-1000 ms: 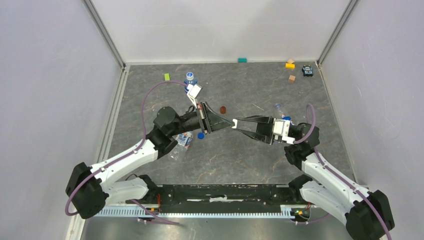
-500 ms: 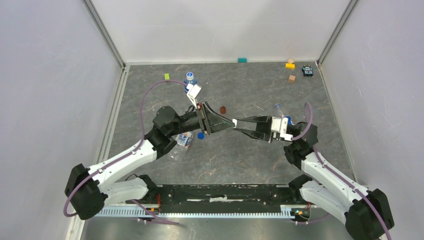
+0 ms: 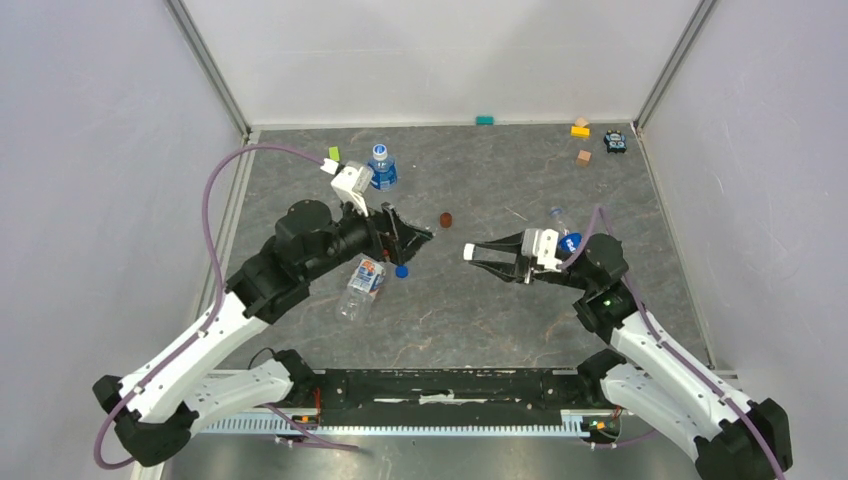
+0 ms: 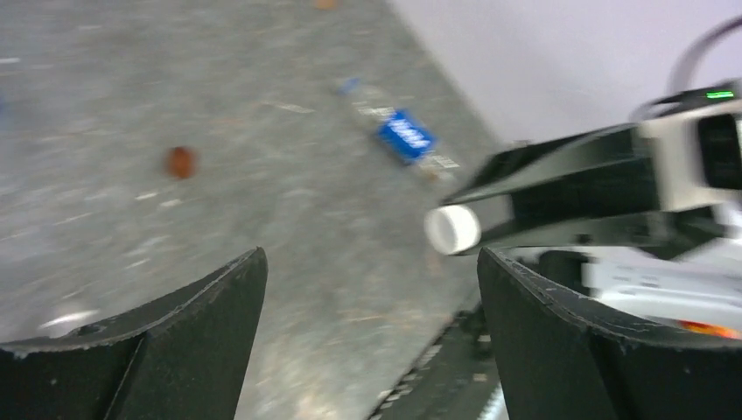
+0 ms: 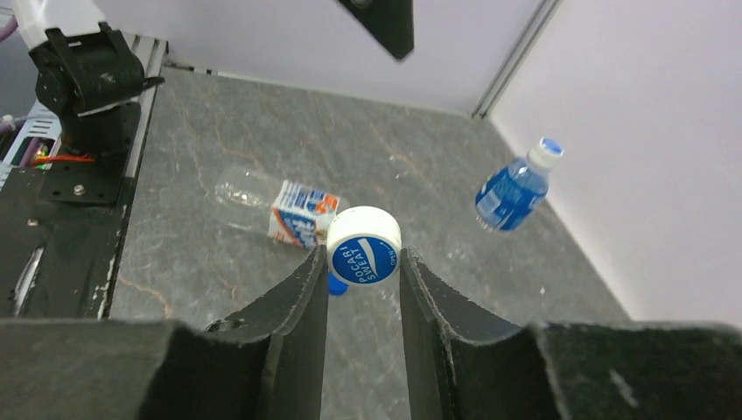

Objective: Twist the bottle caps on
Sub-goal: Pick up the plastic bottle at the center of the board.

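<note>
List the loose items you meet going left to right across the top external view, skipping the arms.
Small green block → lying bottle → upright blue-labelled plastic bottle → solid blue round cap → dark red-brown disc → whitish round cap held by the right pincer → teal block → lying bottle → yellow block → tan blocks → small black toy.

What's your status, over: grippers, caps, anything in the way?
Left gripper open, empty. Right gripper shut on white cap. Upright bottle at back, two lying bottles. Nothing between grippers.

Three bottles [image 3: 381, 168] [image 3: 360, 287] [image 4: 404, 136], two loose caps [image 5: 363, 249] [image 3: 401, 270] [image 5: 549, 149], one disc [image 3: 446, 219]
</note>
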Controlling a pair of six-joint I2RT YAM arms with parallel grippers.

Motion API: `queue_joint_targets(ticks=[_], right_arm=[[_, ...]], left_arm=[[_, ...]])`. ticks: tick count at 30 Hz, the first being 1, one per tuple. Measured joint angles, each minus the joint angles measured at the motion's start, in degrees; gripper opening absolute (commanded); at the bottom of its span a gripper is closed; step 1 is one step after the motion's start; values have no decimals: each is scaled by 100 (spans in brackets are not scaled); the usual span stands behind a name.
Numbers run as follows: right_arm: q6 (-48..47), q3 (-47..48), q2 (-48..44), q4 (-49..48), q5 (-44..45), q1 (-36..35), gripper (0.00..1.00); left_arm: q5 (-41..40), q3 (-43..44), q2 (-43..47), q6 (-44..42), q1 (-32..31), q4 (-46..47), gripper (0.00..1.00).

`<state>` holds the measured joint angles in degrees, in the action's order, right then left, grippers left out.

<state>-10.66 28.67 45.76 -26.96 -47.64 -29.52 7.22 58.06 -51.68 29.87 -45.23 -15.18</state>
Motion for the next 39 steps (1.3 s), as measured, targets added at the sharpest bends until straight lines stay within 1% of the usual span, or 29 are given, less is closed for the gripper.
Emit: queue_joint_targets(ticks=[3, 6, 9, 12, 15, 22, 27, 30, 33, 37, 39], right_arm=[[-111, 50, -85, 603, 136, 0, 0], [-186, 52, -214, 1088, 208, 0, 0], [-262, 52, -354, 1423, 289, 0, 0], [-319, 52, -481, 1635, 328, 0, 0], [-380, 52, -564, 1779, 374, 0, 0], [-463, 52, -601, 1904, 420, 0, 0], [-483, 52, -608, 1910, 422, 0, 0], [-487, 52, -610, 1912, 422, 0, 0], [-485, 52, -610, 1912, 420, 0, 0], [-485, 52, -608, 1912, 420, 0, 0], [-485, 52, -605, 1910, 420, 0, 0]], left_arm=[[-979, 319, -57, -654, 0, -975, 97], [-1884, 398, -391, -1145, 42, -1812, 98], [-2439, 402, -1080, -1412, 168, -2516, 99], [-2702, 337, -1794, -1521, 269, -2907, 99], [-2769, 107, -2151, -1547, 407, -3075, 97], [-2531, -391, -2271, -1519, 870, -3040, 93], [-2291, -601, -2487, -1405, 1054, -2811, 92], [-2072, -765, -2597, -1318, 1067, -2588, 89], [-1919, -935, -2684, -1209, 1078, -2396, 82], [-1845, -1005, -2774, -1123, 1078, -2315, 67], [-1801, -1005, -2774, -1091, 1078, -2280, 63]])
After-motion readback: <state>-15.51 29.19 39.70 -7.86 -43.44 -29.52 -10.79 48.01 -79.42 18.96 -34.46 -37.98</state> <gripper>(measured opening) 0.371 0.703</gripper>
